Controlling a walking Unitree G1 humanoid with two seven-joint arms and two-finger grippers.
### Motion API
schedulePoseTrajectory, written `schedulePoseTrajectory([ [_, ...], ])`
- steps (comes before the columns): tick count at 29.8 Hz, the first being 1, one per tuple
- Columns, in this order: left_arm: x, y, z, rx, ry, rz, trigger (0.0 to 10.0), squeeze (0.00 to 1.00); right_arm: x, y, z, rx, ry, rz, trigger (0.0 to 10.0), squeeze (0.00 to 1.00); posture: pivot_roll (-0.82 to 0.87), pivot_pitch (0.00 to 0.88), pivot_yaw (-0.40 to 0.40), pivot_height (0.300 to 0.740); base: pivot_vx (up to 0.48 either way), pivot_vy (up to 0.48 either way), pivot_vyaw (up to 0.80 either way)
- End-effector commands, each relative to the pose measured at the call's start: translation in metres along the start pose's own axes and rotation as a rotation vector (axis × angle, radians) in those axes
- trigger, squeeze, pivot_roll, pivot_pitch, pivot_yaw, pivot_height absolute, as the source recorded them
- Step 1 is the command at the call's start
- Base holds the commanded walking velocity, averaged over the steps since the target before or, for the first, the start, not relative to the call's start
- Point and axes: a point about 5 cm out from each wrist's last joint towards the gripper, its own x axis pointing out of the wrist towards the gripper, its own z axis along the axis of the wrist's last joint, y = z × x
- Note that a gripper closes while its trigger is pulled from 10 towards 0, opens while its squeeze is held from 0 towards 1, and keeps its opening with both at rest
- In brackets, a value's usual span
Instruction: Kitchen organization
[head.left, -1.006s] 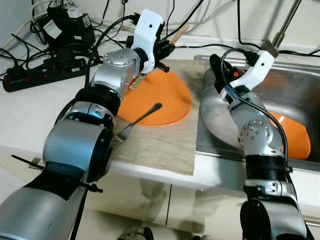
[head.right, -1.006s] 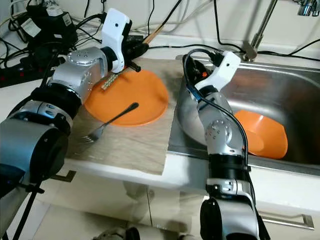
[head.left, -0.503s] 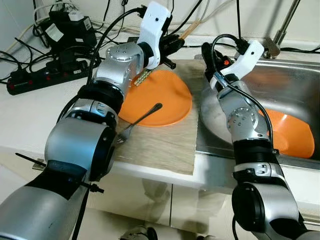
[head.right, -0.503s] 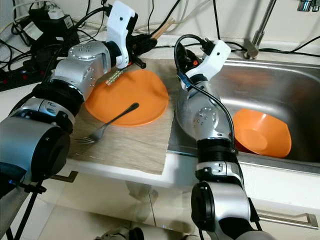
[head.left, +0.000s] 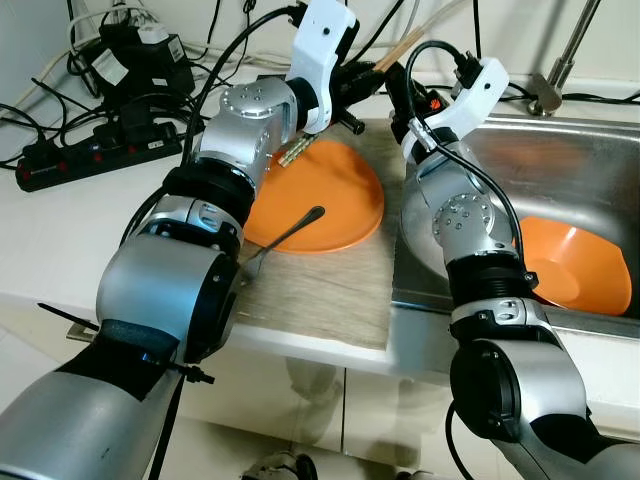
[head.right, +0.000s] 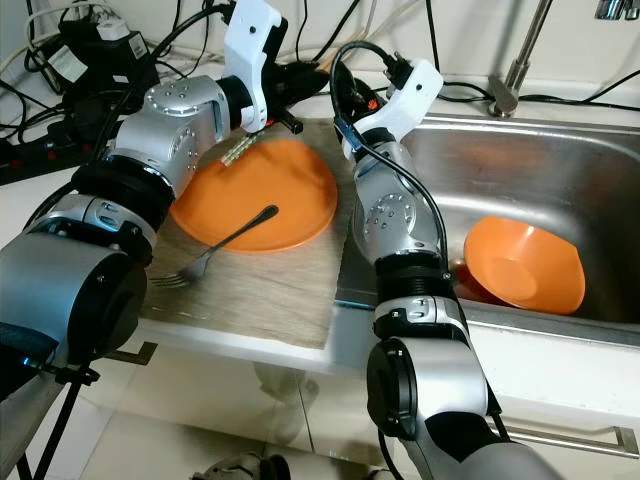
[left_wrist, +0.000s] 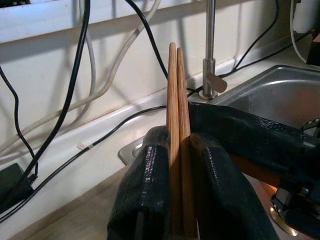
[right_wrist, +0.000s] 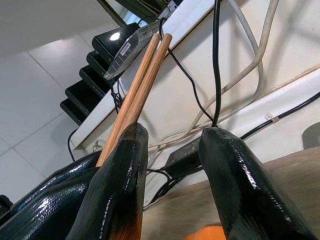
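Gripping a pair of wooden chopsticks (left_wrist: 176, 125), the left end effector (left_wrist: 179, 165) sits raised above the far edge of the tabletop (head.left: 60, 230), its two black fingers (left_wrist: 145, 200) pressed tight on the sticks, which lie side by side and touching, tips pointing toward the wall and the faucet (left_wrist: 210, 50). In the left eye view the sticks jut out toward 1 o'clock from that end effector, crossing just above the right arm's black fingers.

The right end effector (right_wrist: 170, 150) is up close beside the left one, at about 3 o'clock from it. Its fingers (right_wrist: 240, 190) stand apart, grasping nothing; one of them lies beside the chopsticks, though whether it touches the wood cannot be told from this angle.

Below the left arm, an orange plate (head.left: 330, 200) rests on a beige mat (head.left: 330, 290) on the tabletop. A fork (head.left: 285, 235) lies across the plate's near rim, handle on the plate pointing to 1 o'clock, tines toward 7 o'clock. At 3 o'clock of the mat is the steel sink (head.right: 560, 170), and an orange bowl (head.right: 525, 265) sits tilted in its basin. At 9 to 10 o'clock of the plate, a black power strip (head.left: 90, 160) and tangled cables lie on the tabletop against the wall.
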Motion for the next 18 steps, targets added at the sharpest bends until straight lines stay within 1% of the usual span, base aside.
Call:
schedulePoseTrajectory([
  [1,0.001,-0.002,0.004,0.021,0.000,-0.017,0.0,0.00,0.008,0.018,0.009,0.008,-0.036,0.069,10.0,0.00,-0.07,0.000,0.119,0.740,0.000,0.000,0.00],
  [10,0.004,-0.006,0.005,0.018,-0.004,-0.036,0.0,0.00,0.012,0.022,0.014,0.035,-0.063,0.084,10.0,0.00,-0.06,0.000,0.123,0.740,0.000,0.000,0.00],
  [12,0.001,-0.001,0.001,0.026,0.017,-0.006,0.0,0.00,0.013,0.028,0.017,0.036,-0.069,0.107,10.0,0.00,-0.06,0.000,0.127,0.740,0.000,0.000,0.00],
  [13,-0.001,0.003,-0.002,0.028,0.030,0.014,0.0,0.00,0.013,0.030,0.017,0.020,-0.068,0.117,10.0,0.00,-0.06,0.000,0.128,0.740,0.000,0.000,0.00],
  [14,-0.002,0.004,-0.003,0.030,0.034,0.023,0.0,0.00,0.012,0.030,0.017,0.015,-0.068,0.114,10.0,0.67,-0.06,0.000,0.128,0.740,0.000,0.000,0.00],
  [15,-0.003,0.006,-0.004,0.029,0.037,0.030,0.0,0.00,0.012,0.030,0.016,0.008,-0.066,0.111,10.0,1.00,-0.07,0.000,0.130,0.740,0.000,0.000,0.00],
  [18,-0.004,0.007,-0.005,0.028,0.040,0.038,0.0,0.00,0.012,0.027,0.014,-0.004,-0.061,0.098,10.0,1.00,-0.07,0.000,0.132,0.740,0.000,0.000,0.00],
])
